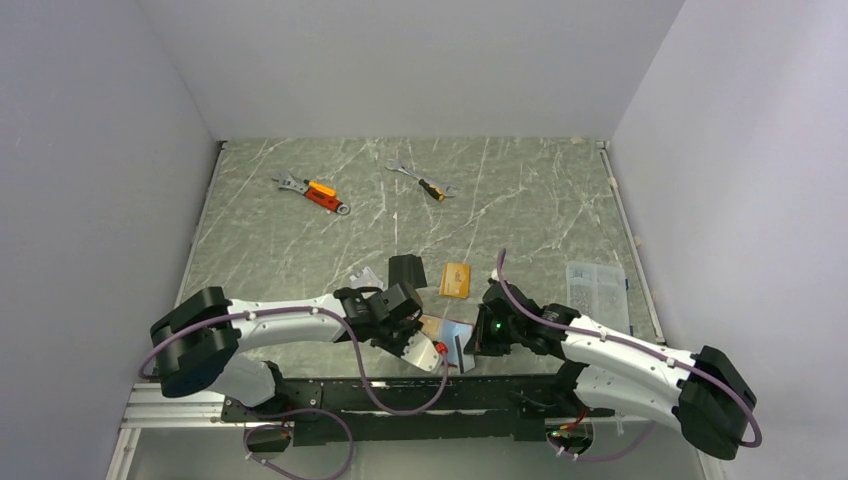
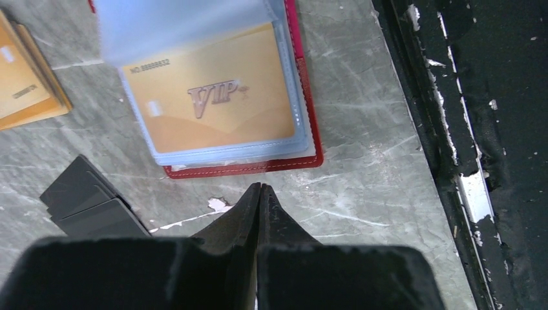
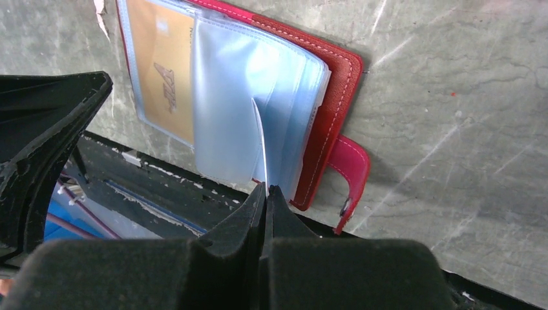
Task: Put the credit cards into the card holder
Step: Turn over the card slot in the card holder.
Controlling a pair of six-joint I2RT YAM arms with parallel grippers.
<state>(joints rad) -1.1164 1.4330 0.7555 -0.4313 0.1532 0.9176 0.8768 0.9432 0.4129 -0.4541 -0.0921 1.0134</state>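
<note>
The card holder [image 1: 447,330] lies open at the table's near edge, red [image 3: 336,84] with pale blue-grey pockets. An orange-gold VIP credit card [image 2: 213,97] sits inside one pocket. My right gripper [image 3: 265,187] is shut on one thin card, holding it up edge-on. My left gripper [image 2: 260,187] is shut with nothing in it, its tips just short of the holder's stitched edge. Loose orange-gold credit cards [image 2: 26,90] and black ones [image 2: 90,203] lie on the table beyond; in the top view they are the orange-gold card [image 1: 456,279] and the black card [image 1: 407,270].
Two wrenches [image 1: 312,192] [image 1: 425,183] lie at the back. A clear plastic box [image 1: 597,290] rests at the right edge. The black base rail [image 2: 491,129] runs along the table's near edge beside the holder, whose snap tab [image 3: 352,168] reaches toward it.
</note>
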